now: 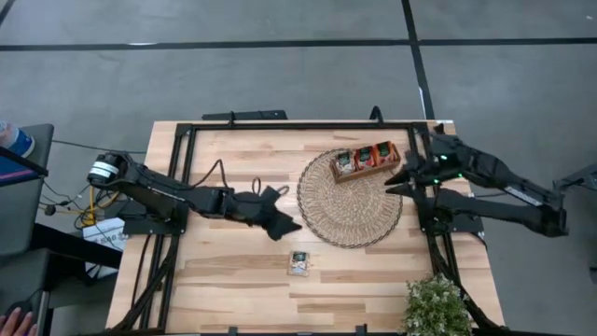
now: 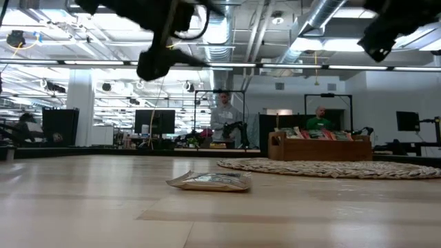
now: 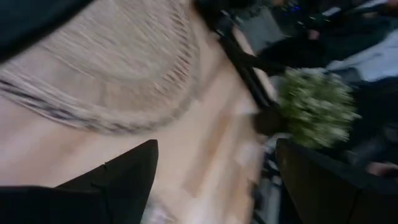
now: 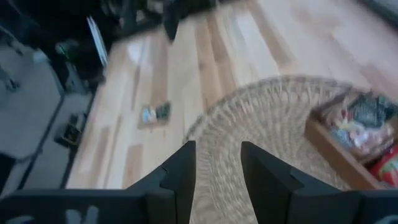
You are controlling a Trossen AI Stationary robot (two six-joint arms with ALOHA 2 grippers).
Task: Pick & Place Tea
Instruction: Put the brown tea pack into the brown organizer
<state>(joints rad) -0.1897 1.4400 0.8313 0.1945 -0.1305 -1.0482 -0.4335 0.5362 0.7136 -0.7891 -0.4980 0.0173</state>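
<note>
One tea sachet (image 1: 299,263) lies flat on the wooden table, near the front middle, and also shows in the low view (image 2: 210,181) and the right wrist view (image 4: 155,114). More sachets (image 1: 362,159), red and pale, stand in the wooden tray (image 1: 396,159), which rests on the round wicker mat (image 1: 350,210). My left gripper (image 1: 287,226) hovers open above the table between the mat's left edge and the loose sachet, its fingers wide apart (image 3: 214,186). My right gripper (image 1: 399,177) hangs over the mat's right edge, open with nothing between its fingers (image 4: 217,168).
A potted plant (image 1: 437,306) stands at the near right corner. A black metal frame (image 1: 280,126) runs around the table's back and sides. Bare wood lies to the left of and in front of the loose sachet.
</note>
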